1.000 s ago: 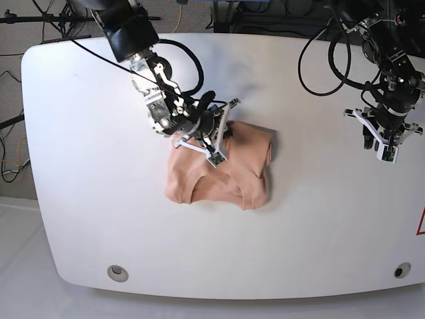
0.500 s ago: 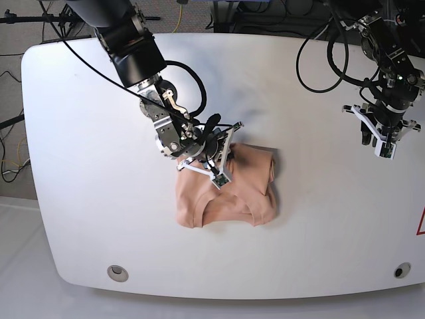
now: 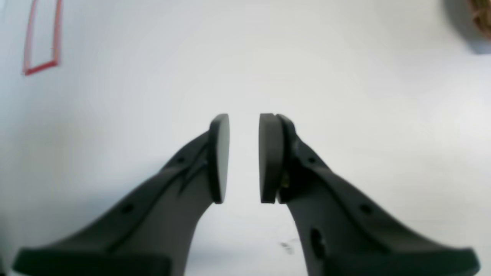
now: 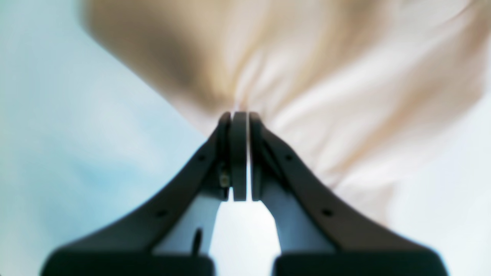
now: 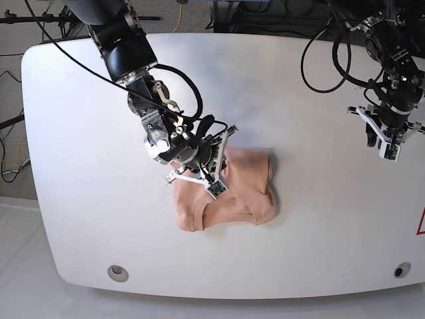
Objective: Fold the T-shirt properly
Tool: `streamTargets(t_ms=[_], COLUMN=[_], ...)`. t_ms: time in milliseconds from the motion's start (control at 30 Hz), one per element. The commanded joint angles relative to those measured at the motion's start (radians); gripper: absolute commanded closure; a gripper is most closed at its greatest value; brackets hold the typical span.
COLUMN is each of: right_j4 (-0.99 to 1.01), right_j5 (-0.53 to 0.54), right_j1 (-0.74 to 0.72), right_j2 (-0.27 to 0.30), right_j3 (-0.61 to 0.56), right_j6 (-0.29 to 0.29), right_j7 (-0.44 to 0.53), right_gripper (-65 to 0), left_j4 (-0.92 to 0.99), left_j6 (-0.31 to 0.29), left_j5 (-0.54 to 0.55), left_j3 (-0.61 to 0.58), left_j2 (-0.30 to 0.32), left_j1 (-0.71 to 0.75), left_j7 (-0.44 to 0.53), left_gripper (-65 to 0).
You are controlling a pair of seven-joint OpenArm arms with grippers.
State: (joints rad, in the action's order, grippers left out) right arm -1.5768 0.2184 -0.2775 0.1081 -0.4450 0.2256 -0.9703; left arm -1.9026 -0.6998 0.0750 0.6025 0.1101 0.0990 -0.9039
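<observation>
The peach T-shirt point(image 5: 247, 194) lies bunched and partly folded near the middle of the white table point(image 5: 80, 133). My right gripper point(image 5: 214, 188) sits on its left part, shut on a pinch of cloth. In the right wrist view the blurred T-shirt point(image 4: 326, 76) gathers into wrinkles that run to the closed tips of the right gripper point(image 4: 239, 115). My left gripper point(image 5: 388, 150) hangs over bare table far to the right, apart from the shirt. The left wrist view shows the left gripper point(image 3: 244, 119) slightly open with nothing between its pads.
Two round holes point(image 5: 117, 272) point(image 5: 402, 270) sit near the table's front edge. A red marking point(image 5: 421, 224) lies at the right edge, and the red marking point(image 3: 40, 42) also shows in the left wrist view. Black cables point(image 5: 325, 60) loop at the back.
My right gripper has drawn the T-shirt toward the table's front edge and a little to the right. The left arm has hardly moved.
</observation>
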Motion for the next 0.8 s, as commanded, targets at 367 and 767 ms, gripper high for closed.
streamTargets(t_ms=[367,767], right_j4=[-0.431,-0.437], right_j5=[0.002,0.003], right_j1=[0.277,0.786], right_j2=[0.161,0.269], right_j3=[0.406,0.955], right_j6=[-0.022,-0.053], right_j7=[-0.129,0.126], right_gripper=[-0.5,0.0], left_j4=[-0.024,-0.024], left_j6=[0.002,0.002], left_j5=[0.009,0.01], left_j3=[0.119,0.371], left_j2=[0.047,0.053], left_j1=[0.04,0.259], left_j7=[0.018,0.018], left_gripper=[-12.3,-12.2])
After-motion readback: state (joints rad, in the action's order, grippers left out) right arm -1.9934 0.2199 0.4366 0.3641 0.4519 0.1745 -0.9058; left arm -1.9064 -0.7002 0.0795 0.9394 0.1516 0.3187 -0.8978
